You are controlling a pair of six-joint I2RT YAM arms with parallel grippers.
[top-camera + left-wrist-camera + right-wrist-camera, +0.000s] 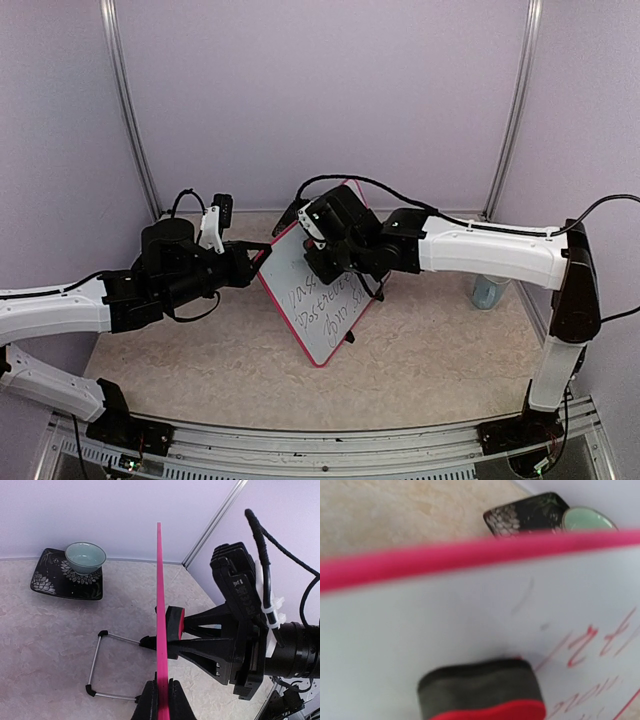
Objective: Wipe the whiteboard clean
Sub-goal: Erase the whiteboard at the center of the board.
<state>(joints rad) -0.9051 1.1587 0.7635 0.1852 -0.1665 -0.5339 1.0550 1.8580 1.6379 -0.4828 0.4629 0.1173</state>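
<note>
The whiteboard, white with a pink-red frame and dark handwriting, stands tilted on its wire stand in mid-table. My left gripper is shut on its left edge; in the left wrist view the pink frame runs edge-on between my fingers. My right gripper holds a red-backed eraser with black felt pressed against the board's white face. The eraser also shows in the left wrist view, touching the board. Red writing lies to the right of the eraser.
A black patterned square plate with a pale green bowl sits at the back of the table behind the board. The board's wire stand rests on the table. A pale blue object stands behind the right arm.
</note>
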